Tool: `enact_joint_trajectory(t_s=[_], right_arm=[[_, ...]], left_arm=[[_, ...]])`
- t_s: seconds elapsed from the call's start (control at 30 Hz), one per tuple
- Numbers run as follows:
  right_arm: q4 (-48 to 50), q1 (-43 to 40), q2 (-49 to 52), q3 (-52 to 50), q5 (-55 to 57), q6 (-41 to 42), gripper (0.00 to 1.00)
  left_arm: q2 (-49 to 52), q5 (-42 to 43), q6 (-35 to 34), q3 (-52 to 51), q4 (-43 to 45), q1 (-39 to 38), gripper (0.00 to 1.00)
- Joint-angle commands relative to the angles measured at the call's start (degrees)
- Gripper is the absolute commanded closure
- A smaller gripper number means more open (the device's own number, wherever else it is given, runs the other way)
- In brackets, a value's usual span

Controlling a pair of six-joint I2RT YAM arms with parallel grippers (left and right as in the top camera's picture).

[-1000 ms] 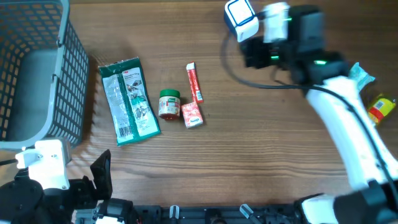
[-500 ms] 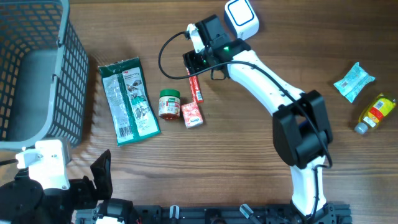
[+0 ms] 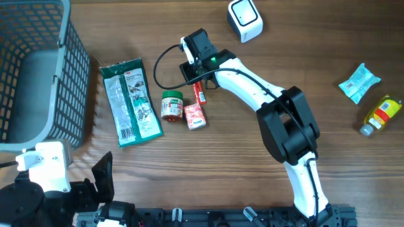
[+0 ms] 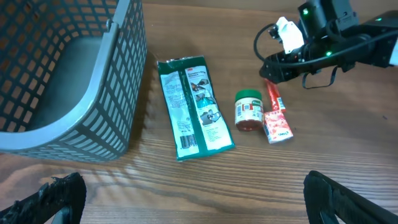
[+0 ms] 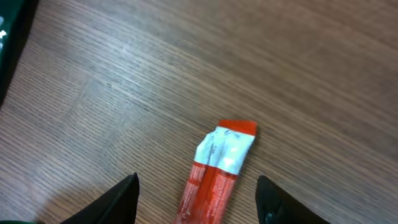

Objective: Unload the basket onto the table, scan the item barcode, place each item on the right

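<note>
Right tool (image 5: pixel 196 190) was open, its jaws either side of the red-and-white stick packet (image 5: pixel 219 163) and not touching it. Packet lay flat on the desk (image 5: pixel 93 74), near the green-lidded jar (image 3: pixel 172 105) and small red sachet (image 3: pixel 195 116). White scanner (image 3: pixel 245 19) sat well apart from it. Left tool (image 4: pixel 196 202) was wide open and empty, high by the grey basket (image 4: pixel 118 93).

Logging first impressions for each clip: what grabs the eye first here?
The right arm stretched across the table, its open right gripper hovering astride a red stick sachet. Next, the grey mesh basket at far left, with a green packet beside it.
</note>
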Motion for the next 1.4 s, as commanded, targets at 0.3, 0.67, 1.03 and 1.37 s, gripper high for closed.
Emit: enact_joint_trajectory(t_s=[0.3, 0.67, 1.03, 1.37], right_arm=[[0.28, -0.04, 5.05, 1.14, 2.23, 3.56, 0.63], [-13.68, -5.53, -1.14, 3.17, 6.58, 19.69, 0.96], [-34.82, -10.71, -14.32, 2.99, 9.09, 47.89, 0.96], [-34.4, -9.79, -14.27, -10.58, 10.01, 78.47, 0.96]], left_arm=[[-0.04, 0.31, 0.68, 0.07, 0.11, 0.2, 0.0], [-0.04, 0.31, 0.68, 0.07, 0.11, 0.2, 0.0], [-0.04, 0.28, 0.68, 0.07, 0.11, 0.2, 0.0], [-0.04, 0.31, 0.68, 0.07, 0.11, 0.2, 0.0]])
